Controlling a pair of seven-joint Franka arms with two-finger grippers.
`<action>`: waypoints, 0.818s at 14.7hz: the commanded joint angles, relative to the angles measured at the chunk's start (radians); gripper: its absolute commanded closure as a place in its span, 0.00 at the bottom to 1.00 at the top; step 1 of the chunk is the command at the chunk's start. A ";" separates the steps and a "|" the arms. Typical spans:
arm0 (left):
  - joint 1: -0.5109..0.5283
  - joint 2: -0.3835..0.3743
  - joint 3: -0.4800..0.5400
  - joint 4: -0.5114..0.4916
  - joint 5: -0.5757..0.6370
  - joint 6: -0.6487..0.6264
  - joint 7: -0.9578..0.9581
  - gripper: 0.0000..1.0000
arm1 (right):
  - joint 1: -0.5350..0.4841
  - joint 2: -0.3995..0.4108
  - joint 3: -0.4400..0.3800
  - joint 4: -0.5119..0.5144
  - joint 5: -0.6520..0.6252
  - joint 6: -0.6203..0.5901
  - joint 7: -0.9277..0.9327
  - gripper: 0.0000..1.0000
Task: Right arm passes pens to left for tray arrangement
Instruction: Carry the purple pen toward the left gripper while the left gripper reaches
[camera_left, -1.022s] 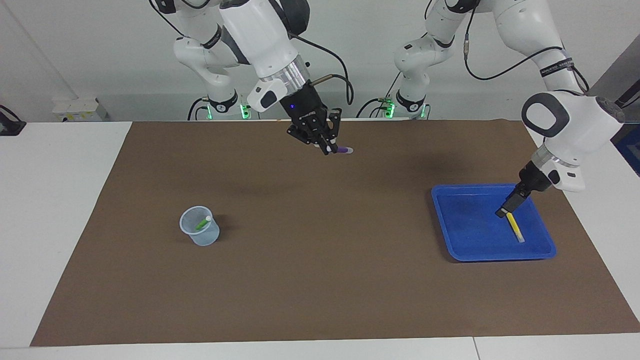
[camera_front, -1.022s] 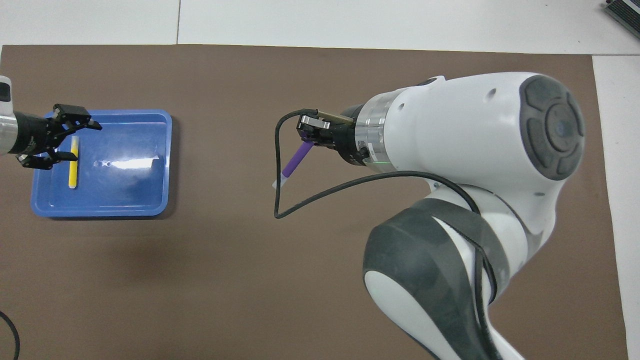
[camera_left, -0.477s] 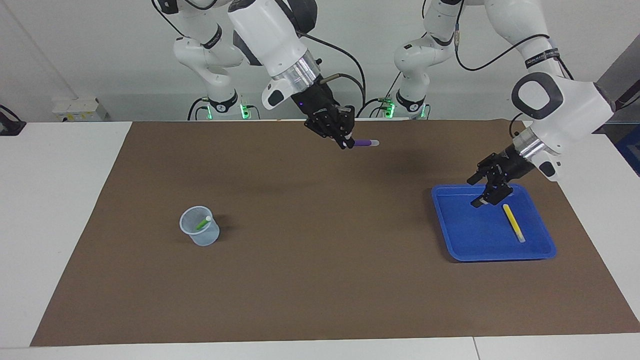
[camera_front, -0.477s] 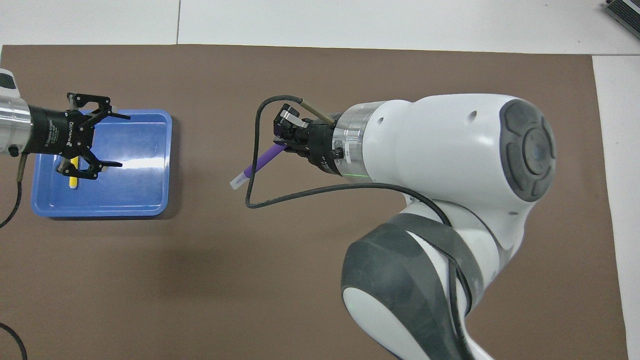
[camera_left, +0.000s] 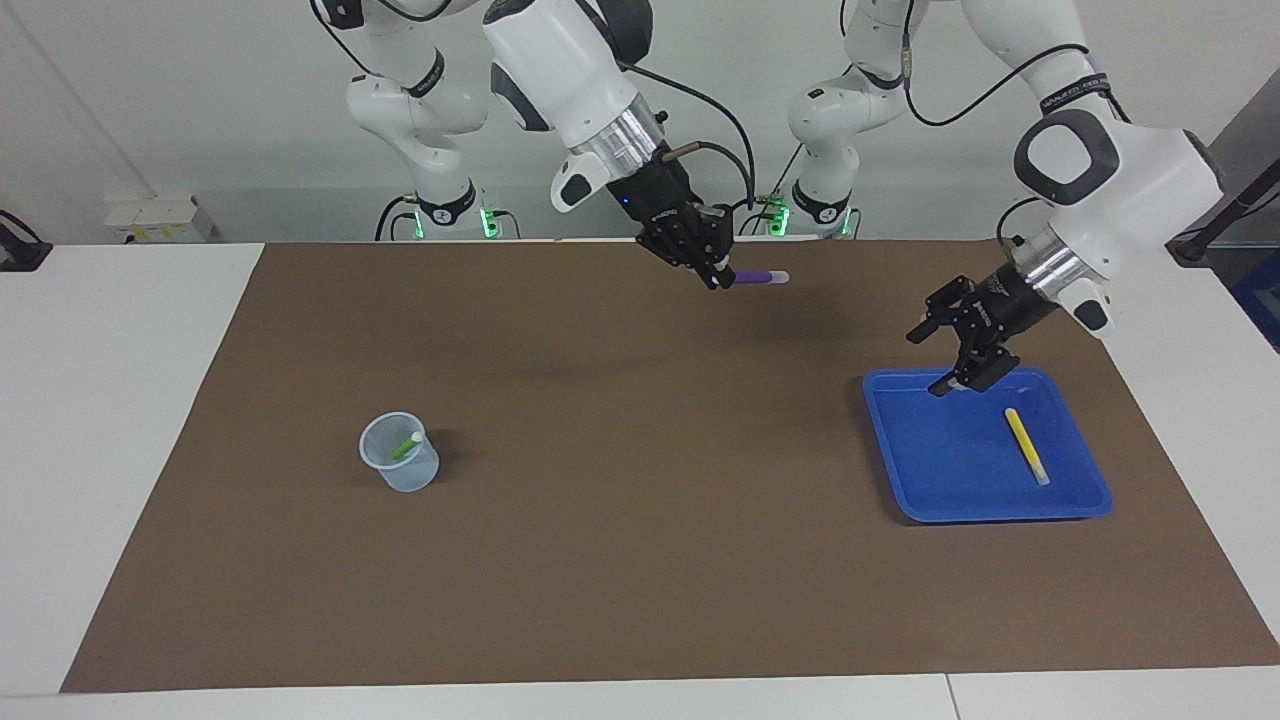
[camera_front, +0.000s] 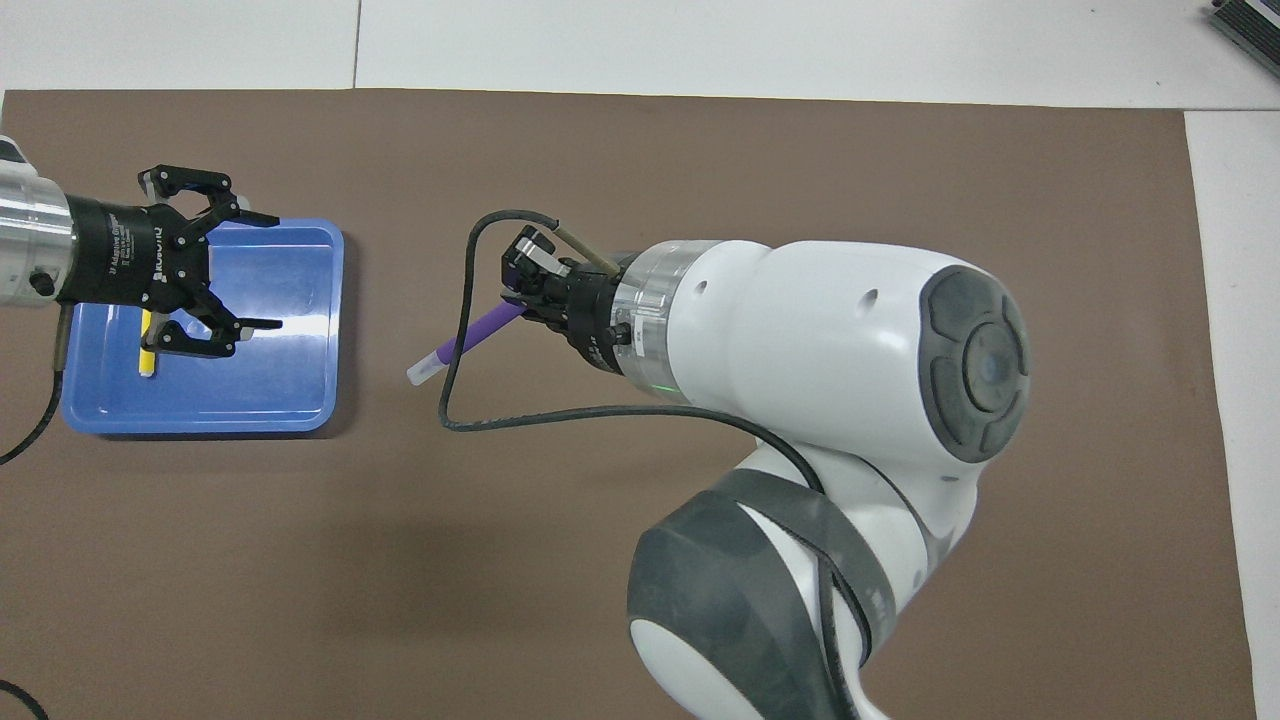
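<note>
**Purple pen up in R grip, L gripper open over tray**

Going left to right across the facing view. First I see the translucent pale-blue cup (camera_left: 400, 466) on the brown mat (camera_left: 620, 560), toward the right arm's end of the table. The green pen (camera_left: 405, 447) leans inside it, whitish tip up at the rim.

Next, mid-table: my right arm (camera_left: 560, 70) comes down from its base w/ the right gripper (camera_left: 717, 279) raised over the middle of the mat. Its fingers are clamped on the purple pen (camera_left: 752, 277); the pen lies roughly level, whitish tip pointing toward the left arm's end. In the overhead view the same purple pen (camera_front: 470, 338) sticks out of the right gripper (camera_front: 527, 306) w/ the tip aimed at the tray (camera_front: 290, 400). Pen is off the mat, touching nothing but the fingers.

Then the left gripper (camera_left: 940, 362): jaws spread wide, holding nothing, hanging over the tray. The left arm (camera_left: 1110, 170) reaches in from its own end.

Last, the yellow pen (camera_left: 1026, 446) lies flat in the blue tray, slantwise, on the part toward the left arm's end. It's apart from the left gripper. From overhead the left gripper (camera_front: 260, 270) partly covers the yellow pen (camera_front: 146, 350).
</note>
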 joint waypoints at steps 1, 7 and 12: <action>-0.019 -0.068 0.011 -0.005 -0.013 -0.053 -0.087 0.01 | 0.011 -0.005 0.017 -0.023 0.023 0.048 0.016 1.00; -0.047 -0.123 0.000 -0.011 -0.016 -0.128 -0.220 0.03 | 0.032 -0.003 0.017 -0.048 0.023 0.097 0.016 1.00; -0.108 -0.152 -0.002 -0.022 -0.019 -0.136 -0.357 0.04 | 0.032 -0.003 0.017 -0.051 0.023 0.097 0.016 1.00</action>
